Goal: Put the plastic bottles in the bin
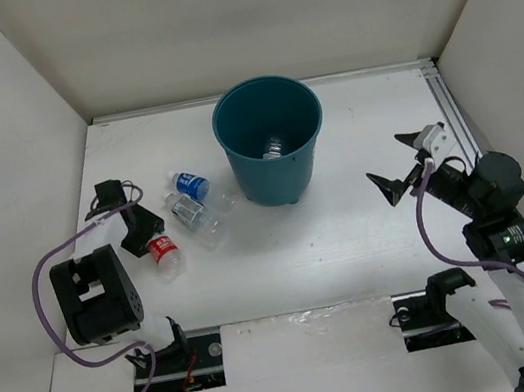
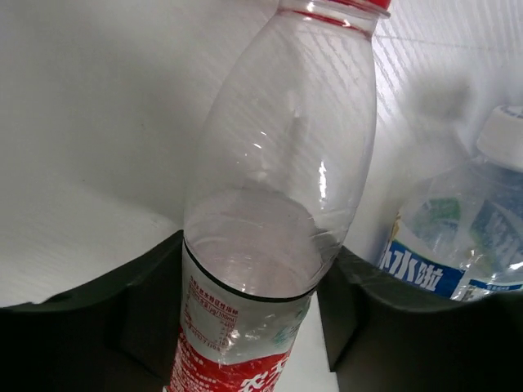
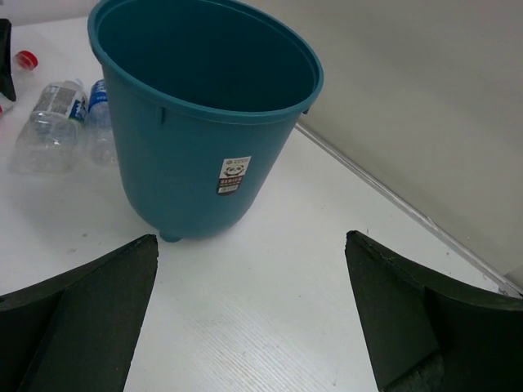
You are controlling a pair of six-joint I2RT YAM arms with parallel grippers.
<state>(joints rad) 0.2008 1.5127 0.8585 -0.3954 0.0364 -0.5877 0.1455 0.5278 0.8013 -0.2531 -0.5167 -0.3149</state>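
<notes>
Bottle (image 2: pixel 278 163) — red-labelled — in left gripper (image 2: pixel 255 269)

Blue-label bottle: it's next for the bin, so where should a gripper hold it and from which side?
Probably from straight above, fingers across the labelled middle of the blue-label bottle: it lies on its side, and the clear bottle lies close alongside, leaving little room sideways.
</notes>
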